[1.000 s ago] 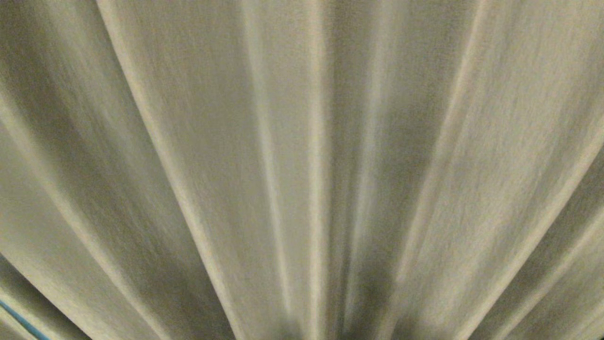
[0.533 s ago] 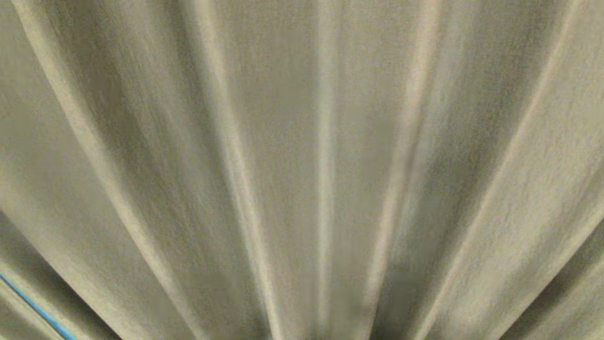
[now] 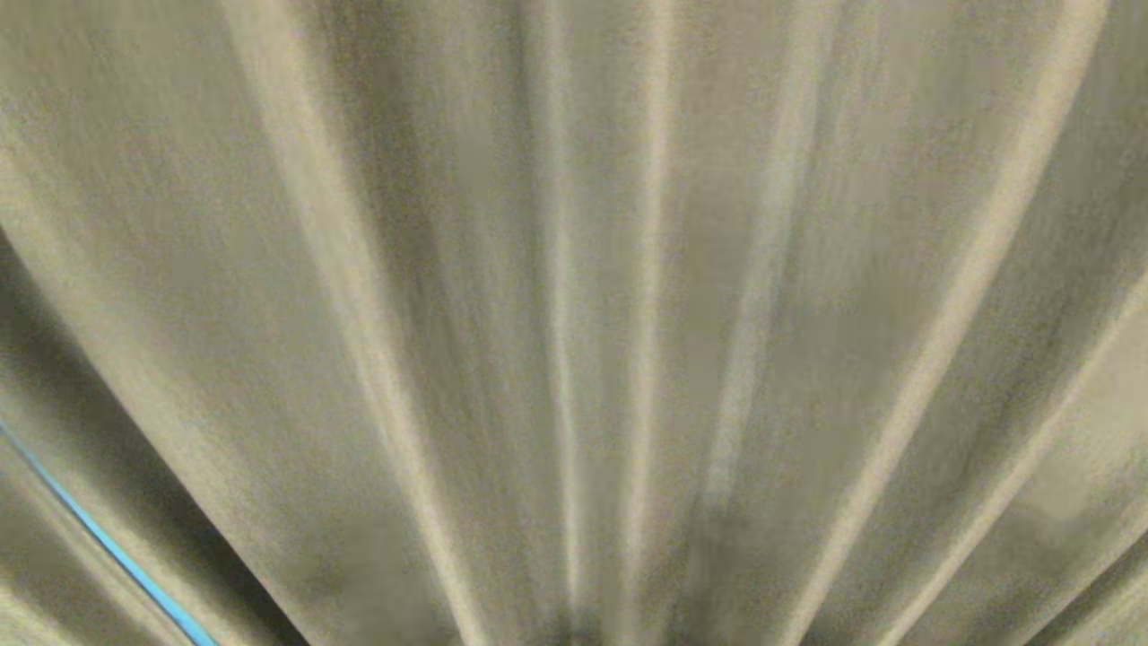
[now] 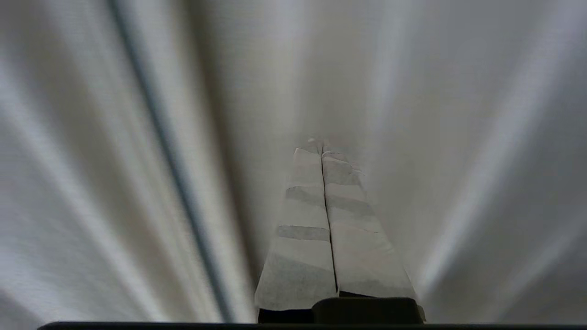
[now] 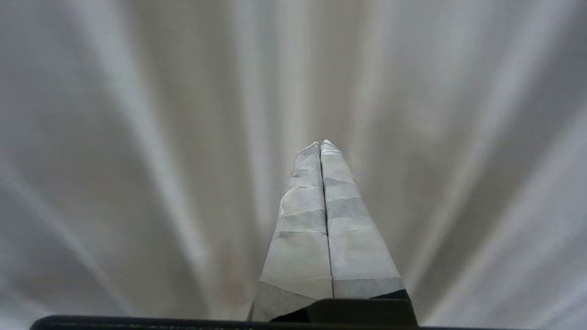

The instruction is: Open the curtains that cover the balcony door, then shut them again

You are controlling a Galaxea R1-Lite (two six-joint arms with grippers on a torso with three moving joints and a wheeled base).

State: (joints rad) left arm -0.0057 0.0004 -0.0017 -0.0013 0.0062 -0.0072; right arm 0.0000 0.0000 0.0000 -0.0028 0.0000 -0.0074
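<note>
Head view: blurred beige curtains [image 3: 574, 269] fill the frame, hiding all behind. Left end effector [image 4: 322, 145] and right end effector [image 5: 321, 143] clenched, empty, tips near folds.

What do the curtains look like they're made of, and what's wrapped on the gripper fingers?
The curtains: likely a woven beige cloth, matte, hanging in thick soft folds. The left gripper and right gripper fingers: seemingly wrapped in pale, creased tape, in overlapping bands.
</note>
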